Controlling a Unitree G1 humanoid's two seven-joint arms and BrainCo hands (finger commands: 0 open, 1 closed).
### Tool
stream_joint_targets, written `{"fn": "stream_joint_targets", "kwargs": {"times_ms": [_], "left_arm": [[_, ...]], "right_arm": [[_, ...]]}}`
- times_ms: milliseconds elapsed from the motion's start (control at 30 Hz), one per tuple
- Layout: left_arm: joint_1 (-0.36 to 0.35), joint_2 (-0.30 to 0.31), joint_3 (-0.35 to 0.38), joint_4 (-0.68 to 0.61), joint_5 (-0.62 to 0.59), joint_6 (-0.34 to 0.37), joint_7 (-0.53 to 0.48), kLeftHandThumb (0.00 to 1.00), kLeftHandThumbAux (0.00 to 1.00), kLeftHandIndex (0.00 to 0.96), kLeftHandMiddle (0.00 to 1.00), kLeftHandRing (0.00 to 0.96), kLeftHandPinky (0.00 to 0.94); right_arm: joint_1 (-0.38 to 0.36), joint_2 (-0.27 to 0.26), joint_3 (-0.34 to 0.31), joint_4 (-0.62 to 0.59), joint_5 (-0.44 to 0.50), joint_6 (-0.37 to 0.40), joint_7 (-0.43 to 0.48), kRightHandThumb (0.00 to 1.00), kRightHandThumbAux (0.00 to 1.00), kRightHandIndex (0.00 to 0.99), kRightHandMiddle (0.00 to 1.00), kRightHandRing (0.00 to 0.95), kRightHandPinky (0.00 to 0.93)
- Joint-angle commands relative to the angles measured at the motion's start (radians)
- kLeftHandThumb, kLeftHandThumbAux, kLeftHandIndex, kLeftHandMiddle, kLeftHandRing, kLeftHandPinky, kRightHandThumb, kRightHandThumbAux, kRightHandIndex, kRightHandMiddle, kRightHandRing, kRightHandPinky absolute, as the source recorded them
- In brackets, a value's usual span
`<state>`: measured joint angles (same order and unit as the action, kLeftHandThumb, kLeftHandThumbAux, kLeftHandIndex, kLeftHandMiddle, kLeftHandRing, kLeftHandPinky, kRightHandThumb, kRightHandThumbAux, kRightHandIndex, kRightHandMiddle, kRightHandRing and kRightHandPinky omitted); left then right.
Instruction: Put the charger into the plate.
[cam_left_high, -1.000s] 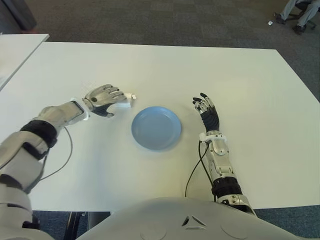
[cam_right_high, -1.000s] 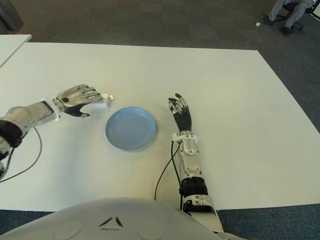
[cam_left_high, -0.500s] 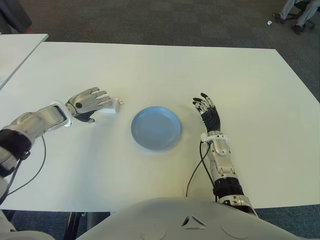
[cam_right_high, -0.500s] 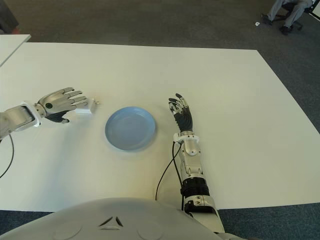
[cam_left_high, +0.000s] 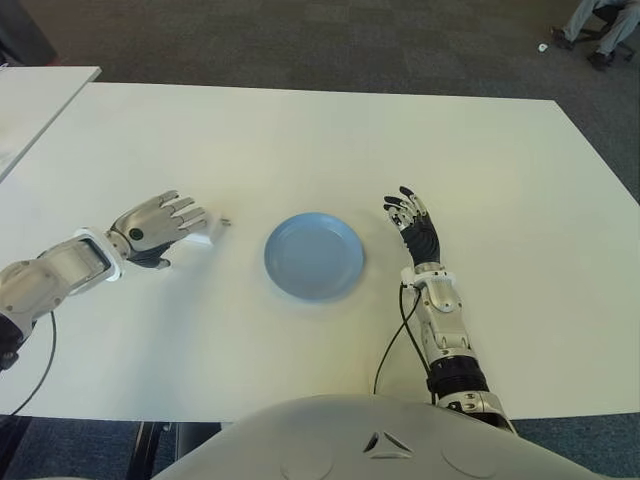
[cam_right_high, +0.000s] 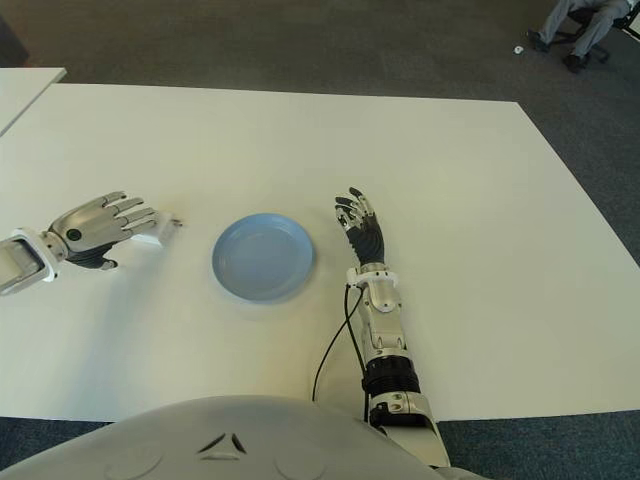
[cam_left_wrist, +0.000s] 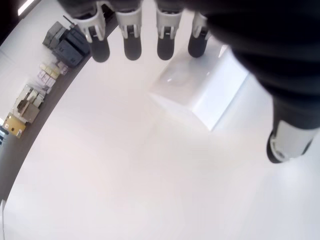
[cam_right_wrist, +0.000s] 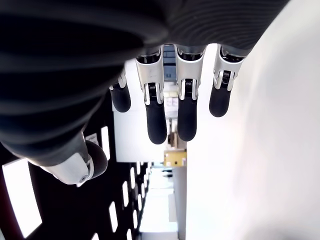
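On the left of the white table (cam_left_high: 330, 130), the robot's left hand (cam_left_high: 155, 224) hovers palm-down over a white charger (cam_left_high: 205, 236), its fingers (cam_left_wrist: 132, 30) extended side by side and the thumb set off to one side. In the left wrist view the fingertips stop short of the charger's far edge and nothing closes around the block, so the hand is spread and holds nothing. Whether the palm touches the charger's top cannot be told.

The charger lies flat on the table, well to the left of the plate and apart from it. Its long axis runs roughly left to right, and its metal prongs (cam_left_high: 226, 222) poke out beyond the fingertips, pointing right toward the plate. A faint round mark shows on the charger's upper face in the wrist view; no brand or writing can be read on it.

At the centre of the table sits a round blue plate (cam_left_high: 313, 256), with nothing in it.

To the right of the plate, the right hand (cam_left_high: 414, 222) shows with its dark palm turned toward the plate, fingers straight and slightly fanned, pointing to the far side of the table. It grips nothing. A black cable (cam_left_high: 392, 340) loops along its forearm.

At the far right, beyond the table, a person's legs (cam_left_high: 600, 22) and shoes show on the grey carpet (cam_left_high: 300, 40).
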<state>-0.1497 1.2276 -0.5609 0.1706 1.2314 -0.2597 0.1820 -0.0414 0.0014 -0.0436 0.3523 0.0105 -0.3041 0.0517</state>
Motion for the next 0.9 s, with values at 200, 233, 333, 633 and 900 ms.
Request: {"fn": "stream_joint_targets", "kwargs": {"times_ms": [200, 233, 333, 633, 900], "left_arm": [[0.115, -0.01, 0.067, -0.028, -0.008, 0.002, 0.005, 0.0, 0.528, 0.0, 0.075, 0.045, 0.011], [0.121, -0.014, 0.074, -0.031, -0.012, 0.002, 0.003, 0.0, 0.528, 0.0, 0.075, 0.045, 0.009], [0.136, -0.022, 0.094, -0.038, -0.021, -0.001, 0.0, 0.0, 0.529, 0.0, 0.064, 0.034, 0.003], [0.146, -0.095, 0.177, 0.013, -0.162, -0.093, 0.16, 0.0, 0.528, 0.0, 0.059, 0.036, 0.05], [0.128, -0.207, 0.267, 0.117, -0.455, -0.271, 0.145, 0.117, 0.484, 0.026, 0.041, 0.037, 0.071]], "right_arm": [[0.004, -0.003, -0.003, 0.01, 0.016, 0.007, 0.012, 0.0, 0.592, 0.108, 0.284, 0.252, 0.195], [0.003, -0.003, -0.004, 0.011, 0.016, 0.007, 0.012, 0.0, 0.592, 0.107, 0.284, 0.252, 0.196], [0.002, -0.002, -0.005, 0.012, 0.017, 0.007, 0.011, 0.0, 0.598, 0.101, 0.284, 0.253, 0.194], [-0.001, 0.0, -0.007, 0.025, 0.022, -0.002, 0.015, 0.0, 0.613, 0.086, 0.279, 0.249, 0.191], [-0.007, 0.007, -0.005, 0.053, 0.012, -0.043, 0.006, 0.0, 0.573, 0.061, 0.278, 0.252, 0.198]]}}
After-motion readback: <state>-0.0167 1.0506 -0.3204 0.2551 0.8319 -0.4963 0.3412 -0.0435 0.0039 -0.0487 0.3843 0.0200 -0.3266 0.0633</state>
